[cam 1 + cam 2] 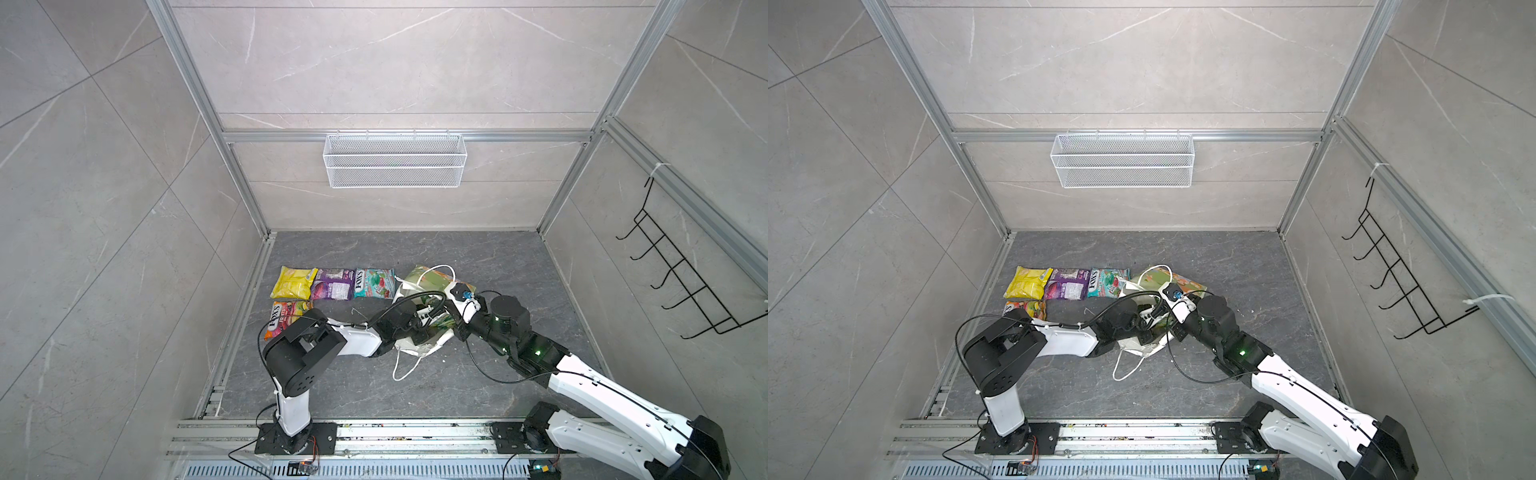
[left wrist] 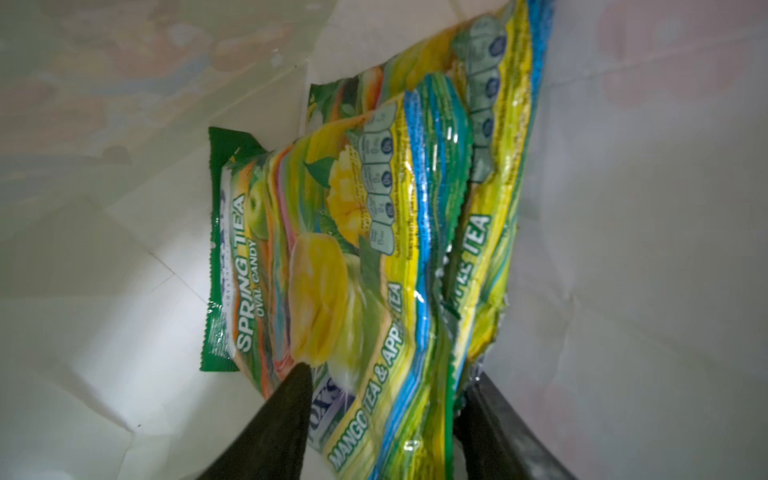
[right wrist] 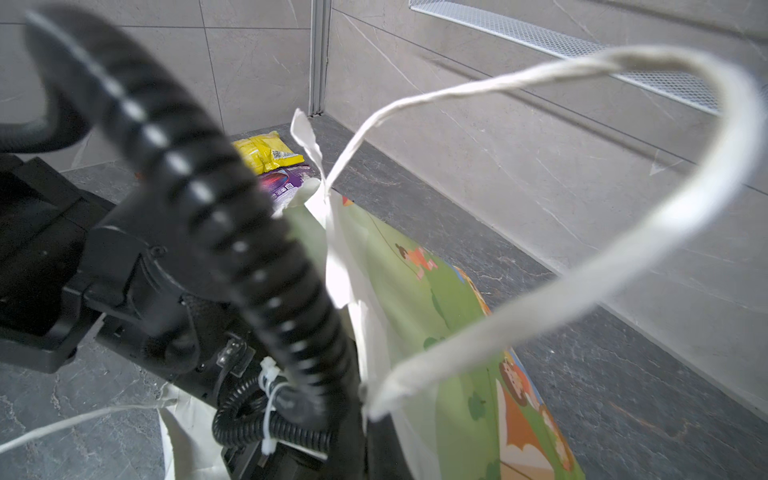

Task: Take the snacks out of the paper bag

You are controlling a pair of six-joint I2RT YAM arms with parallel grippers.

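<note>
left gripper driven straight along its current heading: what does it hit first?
Left gripper would meet the front green-yellow packet, which lies between its spread fingers inside the paper bag. A second packet sits beside it; depth is unclear.

Left gripper (image 2: 390,372): fingers cut by frame edge in wrist view, buried in paper bag (image 1: 428,279) in both top views; contact with front green-yellow packet (image 2: 353,249) unclear. Rear green-yellow packet (image 2: 498,166) half covered. Orange-red packet (image 1: 282,318) partly under left arm (image 1: 357,340). Corrugated cable (image 3: 187,166) blurred.
</note>
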